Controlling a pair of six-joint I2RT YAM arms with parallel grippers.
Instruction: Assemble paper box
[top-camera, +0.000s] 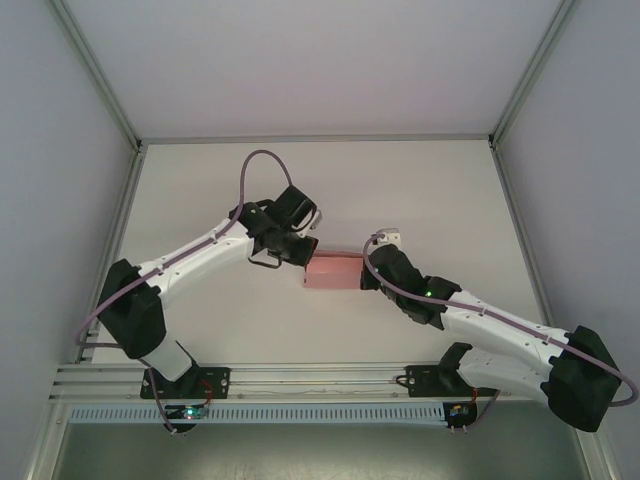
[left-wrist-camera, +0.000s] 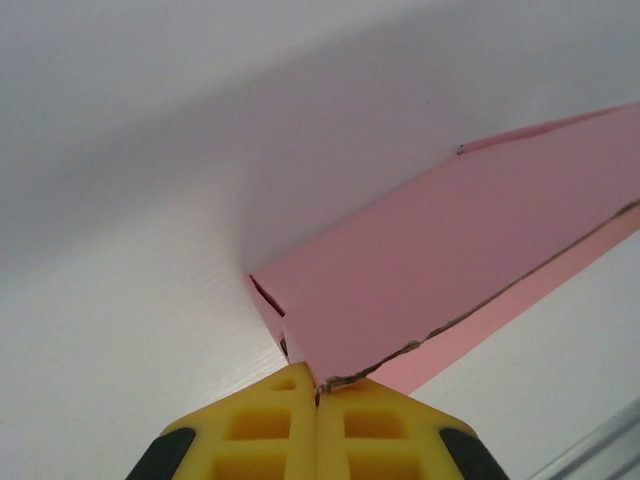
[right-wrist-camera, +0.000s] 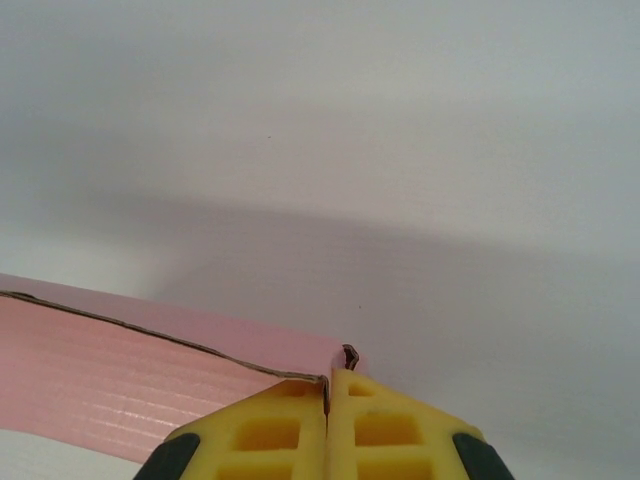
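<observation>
Table (top-camera: 210, 190): white matt top from my overhead camera; I see a fine grain on it in the left wrist view.
Back wall (top-camera: 320, 60): plain pale panel standing at the table's far edge.
Side walls (top-camera: 50, 220): pale panels, one on each flank of the table.
Struts (top-camera: 95, 70): grey metal, running along the corners where the walls meet.
Rail (top-camera: 320, 378): slotted aluminium bar across the table's near edge.
Strip (top-camera: 320, 412): white, finely slotted, just below the rail.
Shadow (right-wrist-camera: 300, 240): soft grey band that I see on the table in the right wrist view.
</observation>
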